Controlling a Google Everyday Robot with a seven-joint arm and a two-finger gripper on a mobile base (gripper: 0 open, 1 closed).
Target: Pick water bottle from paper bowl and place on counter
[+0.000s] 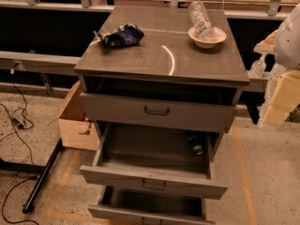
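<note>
The water bottle (pixel 200 17), clear crinkled plastic with a coloured label band, leans in the paper bowl (pixel 206 37) with its upper end sticking out toward the back. The off-white bowl stands at the back right corner of the counter (pixel 164 55), the dark glossy top of the grey drawer cabinet. My gripper (pixel 277 108) shows as a blurred pale yellow shape at the right edge of the view. It is to the right of the cabinet and lower in the picture than the bowl, well apart from the bottle.
A crumpled blue bag (pixel 119 34) lies at the counter's back left. The cabinet's middle drawer (pixel 154 172) and bottom drawer (pixel 150 210) are pulled out. A cardboard box (pixel 75 121) sits on the floor at left. A small clear spout bottle (pixel 258 67) stands right of the cabinet.
</note>
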